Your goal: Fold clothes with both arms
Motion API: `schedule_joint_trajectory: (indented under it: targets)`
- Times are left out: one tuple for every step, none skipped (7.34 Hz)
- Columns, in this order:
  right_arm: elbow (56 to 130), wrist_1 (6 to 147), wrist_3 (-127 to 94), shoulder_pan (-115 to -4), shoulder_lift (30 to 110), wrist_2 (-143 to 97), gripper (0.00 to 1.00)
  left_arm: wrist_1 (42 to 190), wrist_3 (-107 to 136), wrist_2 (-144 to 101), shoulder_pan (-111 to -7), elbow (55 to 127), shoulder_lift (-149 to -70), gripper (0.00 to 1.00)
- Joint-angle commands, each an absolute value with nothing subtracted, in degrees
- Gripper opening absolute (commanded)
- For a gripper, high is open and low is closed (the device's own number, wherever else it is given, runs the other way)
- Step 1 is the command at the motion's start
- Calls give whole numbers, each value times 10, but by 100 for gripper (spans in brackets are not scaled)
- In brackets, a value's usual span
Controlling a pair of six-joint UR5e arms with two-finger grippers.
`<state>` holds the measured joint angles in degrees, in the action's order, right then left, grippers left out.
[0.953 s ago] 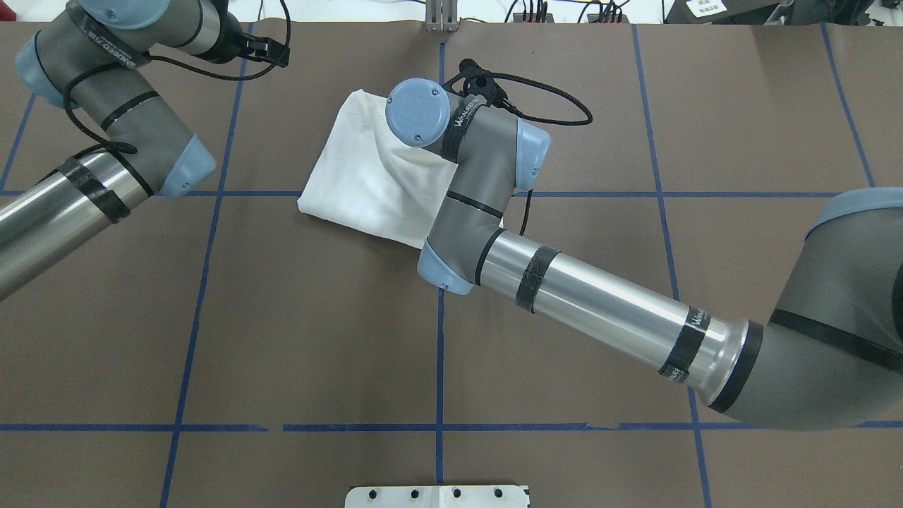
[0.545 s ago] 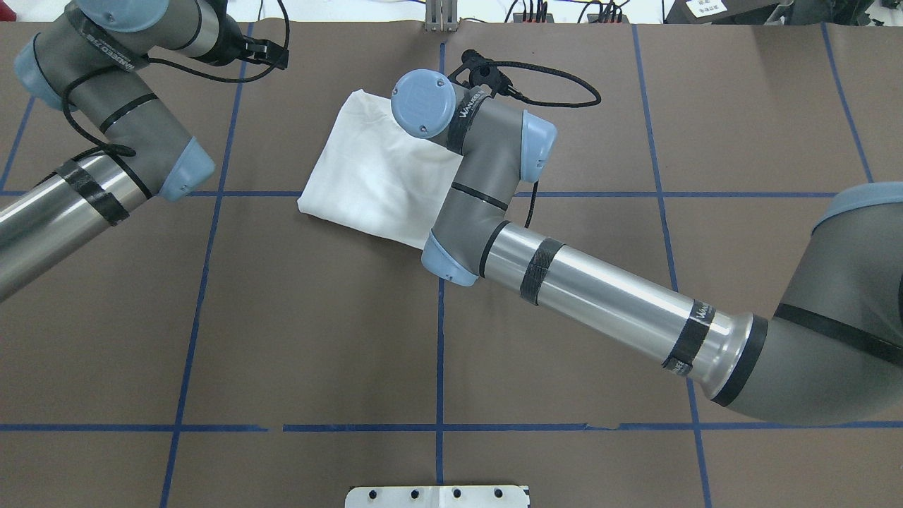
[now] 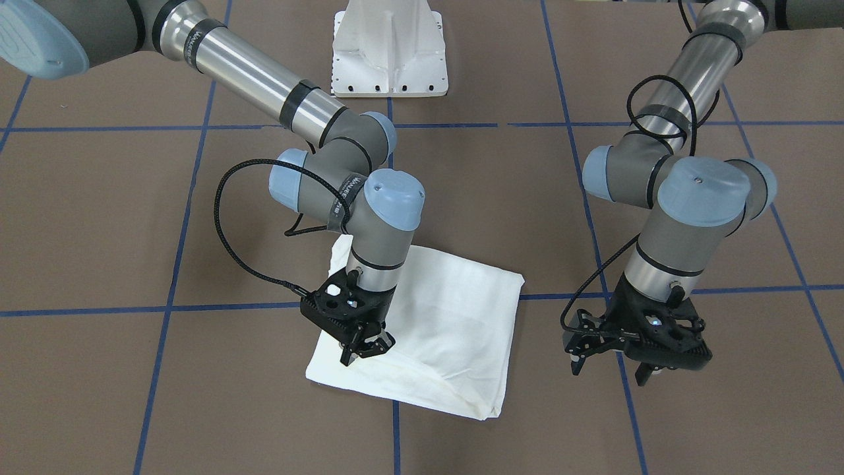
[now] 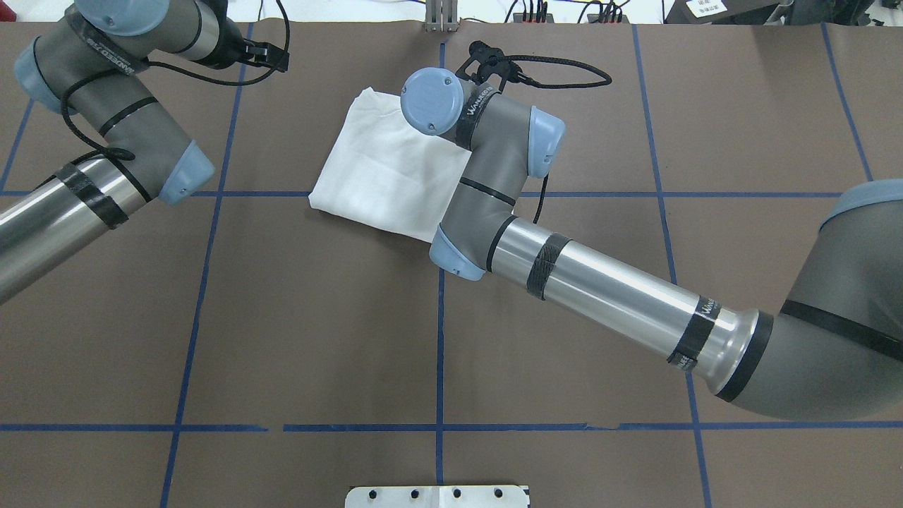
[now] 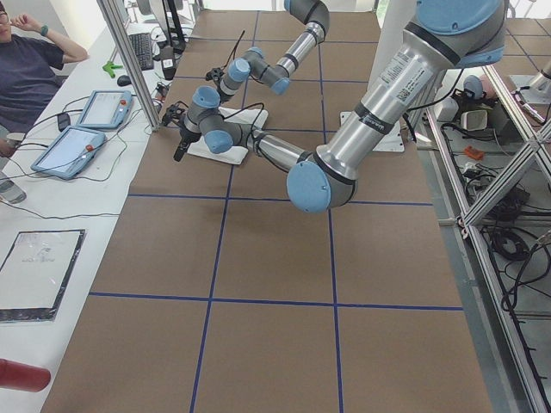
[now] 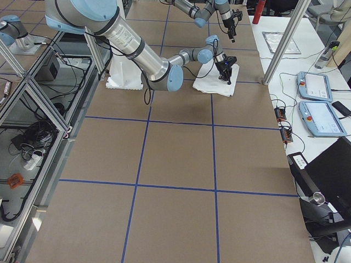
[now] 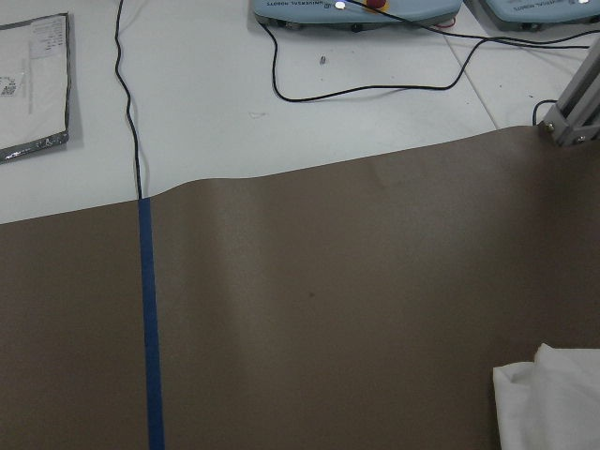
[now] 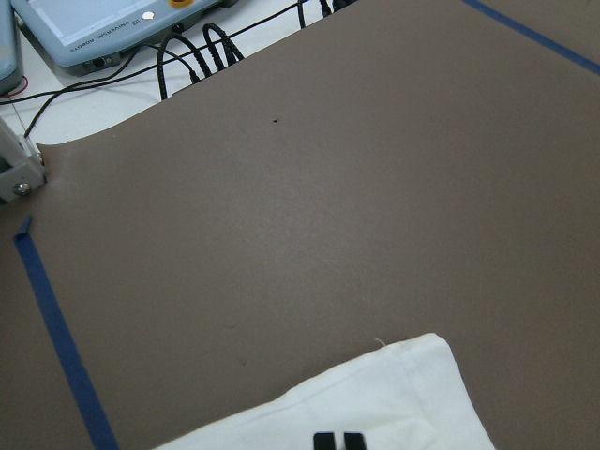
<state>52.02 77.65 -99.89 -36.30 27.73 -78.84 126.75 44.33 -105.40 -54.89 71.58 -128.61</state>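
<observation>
The left gripper (image 3: 608, 371) hangs over the table (image 3: 198, 396), its jaws wide and empty, with the T-shirt (image 3: 448, 323) well apart from them. The folded T-shirt lies directly beneath the right gripper (image 3: 364, 348), whose jaws are pinched narrow on it. In the past second that arm has drifted farther from the left jaws and the T-shirt slid along, which likely means a finished fold is being repositioned.
</observation>
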Motion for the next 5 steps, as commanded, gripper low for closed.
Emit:
schedule_joint_trajectory:
  targets:
    - [532, 776, -943, -377, 270, -820, 100, 1265, 443, -1056, -548, 755, -1261, 100]
    - [545, 780, -902, -396, 270, -876, 100, 1255, 439, -1078, -548, 778, -1246, 100]
    - [564, 807, -832, -420, 275, -928, 100, 1226, 435, -1092, -550, 824, -1218, 100]
    - [616, 860, -751, -446, 294, -987, 100, 1178, 407, -1094, -551, 887, -1187, 100]
    - [679, 900, -687, -474, 327, -1031, 100, 1113, 336, -1096, -558, 948, -1160, 100]
